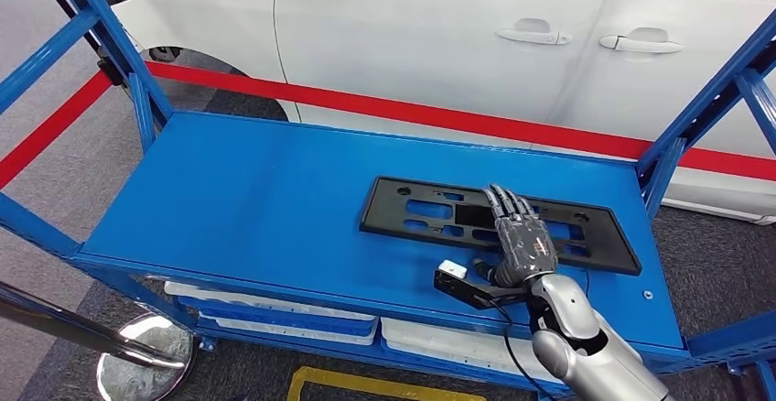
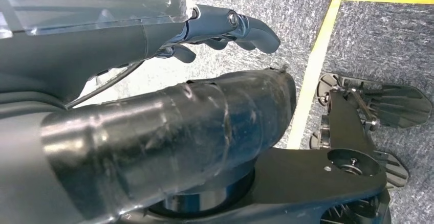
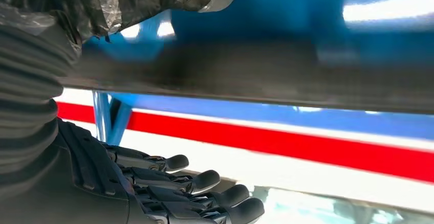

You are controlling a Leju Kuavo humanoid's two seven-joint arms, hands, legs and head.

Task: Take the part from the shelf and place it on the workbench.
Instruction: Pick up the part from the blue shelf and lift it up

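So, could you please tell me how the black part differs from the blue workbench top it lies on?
The black part is a slim panel pierced with cut-outs; the blue workbench top is solid and far larger. The right hand lies over the part, while most of the workbench top is bare. Both lie flat.

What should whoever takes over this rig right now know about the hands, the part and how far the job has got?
Right hand: stretched out flat above the black plastic part, fingers straight, holding nothing. Whether it touches the part cannot be told.
Left hand: hanging down over the grey floor, fingers loosely curled, nothing in it.
Part: a long flat black panel with cutouts, lying flat on the blue workbench, towards its right side, in front of the white car.
Done: the part is on the workbench.
Left: draw the right arm back clear of the part.
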